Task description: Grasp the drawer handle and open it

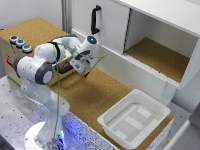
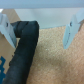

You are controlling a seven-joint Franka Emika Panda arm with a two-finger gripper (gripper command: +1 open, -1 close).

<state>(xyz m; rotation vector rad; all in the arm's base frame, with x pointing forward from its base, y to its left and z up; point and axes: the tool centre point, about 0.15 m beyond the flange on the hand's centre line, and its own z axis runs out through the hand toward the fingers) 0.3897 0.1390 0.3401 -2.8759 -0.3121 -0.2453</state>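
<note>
In the wrist view the drawer handle (image 2: 25,50) is a thick black bar fixed to a pale plywood panel (image 2: 6,57). It lies between my two pale fingers (image 2: 72,32), much nearer to one of them. My gripper (image 2: 39,31) is open, and I cannot tell whether the near finger touches the bar. In the exterior view the gripper (image 1: 83,68) is held close against the front of the plywood drawer box (image 1: 35,31). The arm hides part of the handle there.
Three coloured knobs (image 1: 20,43) sit on top of the plywood box. A white cabinet with a tall black vertical handle (image 1: 95,20) stands behind, with an open cork-lined compartment (image 1: 157,57). A white tray (image 1: 132,120) rests on the cork surface at the exterior view's lower right.
</note>
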